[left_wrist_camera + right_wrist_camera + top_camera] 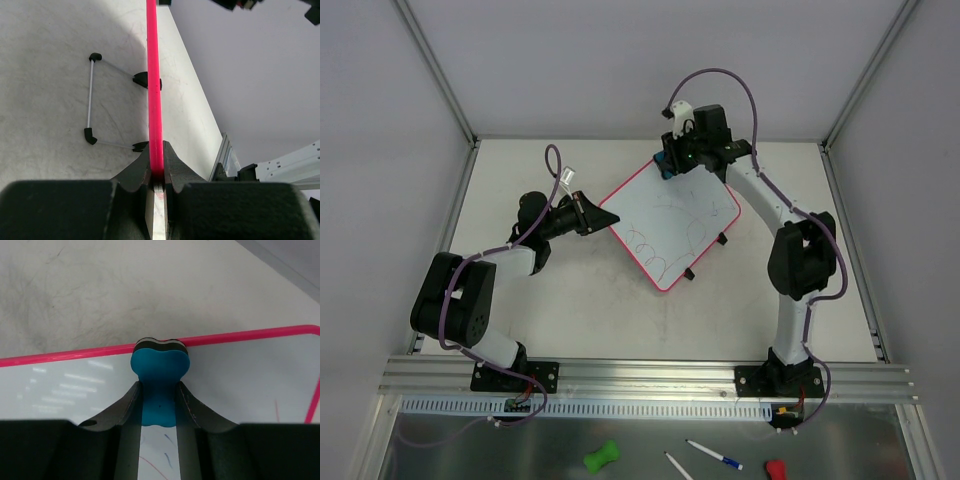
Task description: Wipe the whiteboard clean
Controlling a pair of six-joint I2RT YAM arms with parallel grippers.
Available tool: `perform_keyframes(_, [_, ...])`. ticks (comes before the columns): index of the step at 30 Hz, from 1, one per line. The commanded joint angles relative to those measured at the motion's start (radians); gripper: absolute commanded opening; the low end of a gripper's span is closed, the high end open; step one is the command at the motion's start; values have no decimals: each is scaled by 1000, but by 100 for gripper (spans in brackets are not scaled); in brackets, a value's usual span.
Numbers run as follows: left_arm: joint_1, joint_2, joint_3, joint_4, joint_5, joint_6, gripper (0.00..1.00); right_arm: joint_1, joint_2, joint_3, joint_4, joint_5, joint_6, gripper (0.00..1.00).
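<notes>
The whiteboard (672, 222) is held up above the table's middle, white with a pink-red rim and thin red and blue scribbles. My left gripper (592, 214) is shut on its left corner; the left wrist view shows the jaws closed on the pink rim (154, 90). My right gripper (670, 158) is shut on a blue eraser (160, 371) with a black felt face. The eraser rests on the board's far corner, at the rim (250, 336). Faint marks show on the board between the right fingers.
The board's wire stand with black feet (91, 95) pokes out beneath it. Two black clips (692, 272) sit on the board's near right edge. A green object (601, 457), two pens (715, 455) and a red object lie below the front rail.
</notes>
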Motion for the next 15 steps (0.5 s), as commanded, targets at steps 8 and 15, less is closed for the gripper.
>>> perform_keyframes(8, [-21,-15,20,29,100,86,0,-150,122,93,-41,78,309,0])
perform_keyframes(15, [-21,-15,17,32,95,86,0,-199,97,-36,-38,101,409,0])
